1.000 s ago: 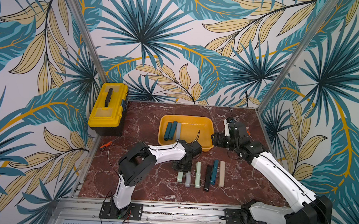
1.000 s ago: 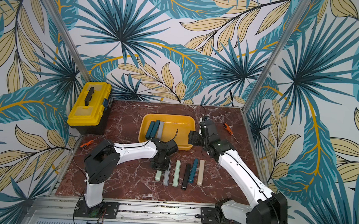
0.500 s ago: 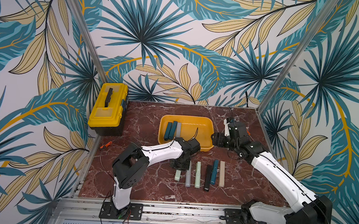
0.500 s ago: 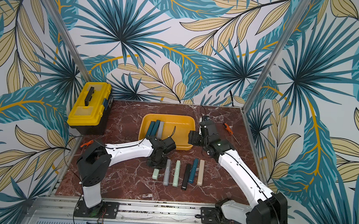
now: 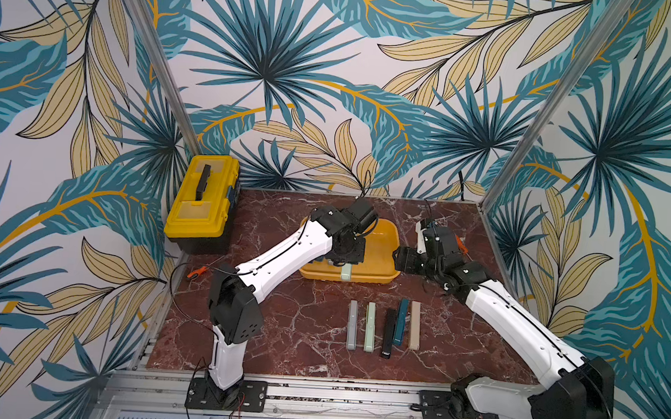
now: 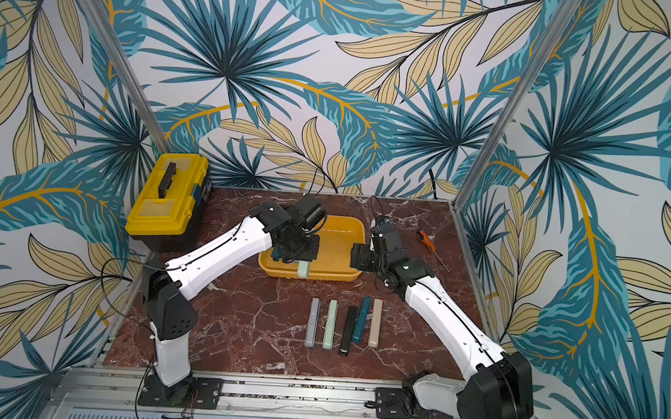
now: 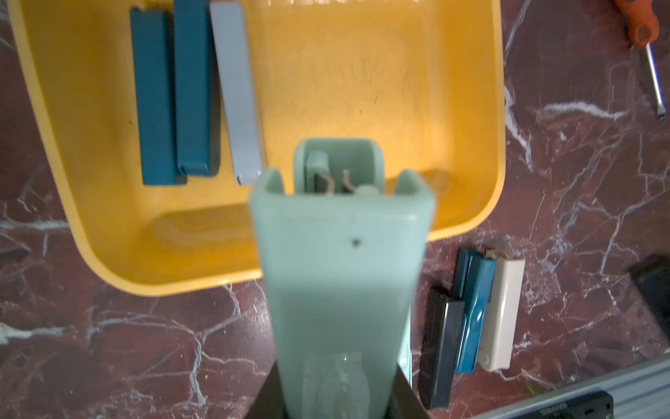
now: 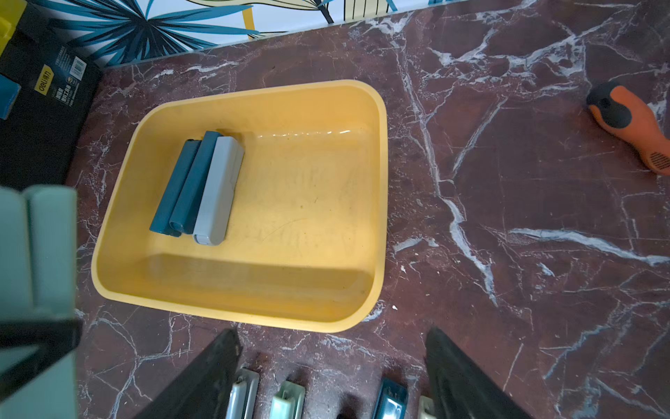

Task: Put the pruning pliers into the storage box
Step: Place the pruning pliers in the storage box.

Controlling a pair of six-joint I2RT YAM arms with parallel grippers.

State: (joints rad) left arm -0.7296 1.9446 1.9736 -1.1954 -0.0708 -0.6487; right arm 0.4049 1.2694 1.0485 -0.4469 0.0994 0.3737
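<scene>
My left gripper is shut on a pale green stapler, which hangs over the front rim of the orange-yellow storage box. Inside the box lie two dark teal staplers and a grey one, side by side. On the table in front of it, several more lie in a row: grey, pale green, black, teal, beige. My right gripper hovers open beside the box's right end, holding nothing.
A yellow lidded toolbox stands at the back left. A small orange-handled tool lies near the left edge. An orange-handled screwdriver lies right of the box, behind my right arm.
My left arm has lifted the pale green stapler from the left end of the row and carried it back over the box's front rim. The right arm has not moved.
</scene>
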